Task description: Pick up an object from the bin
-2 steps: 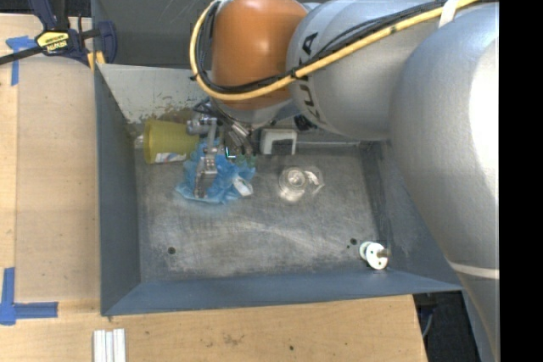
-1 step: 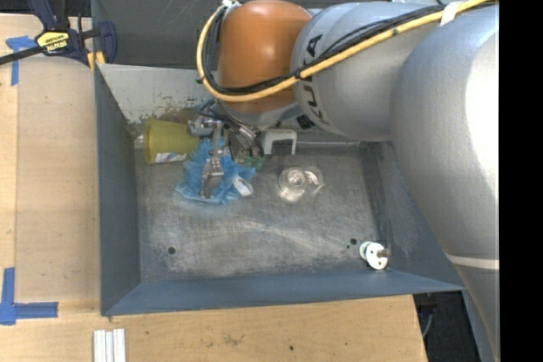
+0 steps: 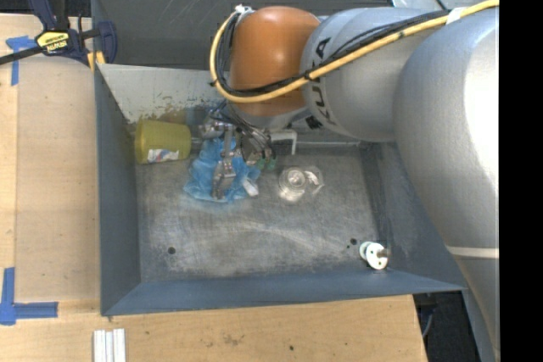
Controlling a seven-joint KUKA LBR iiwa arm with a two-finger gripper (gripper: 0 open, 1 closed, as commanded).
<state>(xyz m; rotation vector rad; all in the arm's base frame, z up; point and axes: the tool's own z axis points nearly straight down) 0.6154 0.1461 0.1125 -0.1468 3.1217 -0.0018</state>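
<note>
My gripper (image 3: 226,168) is low in the back middle of the bin, beneath the arm's orange cover. It is pressed down into a crumpled blue plastic wrapper (image 3: 204,179), which spreads out to its left and below it. A yellow tub with a white label (image 3: 161,142) lies on its side just left of the wrapper, against the back wall. To the right of the gripper, a small clear plastic cup (image 3: 298,182) rests on the bin floor.
A small white knob-like piece with a yellow spot (image 3: 373,254) lies in the front right corner. The arm's thick silver body covers the right side of the bin. Bare grey floor stretches across the front and left.
</note>
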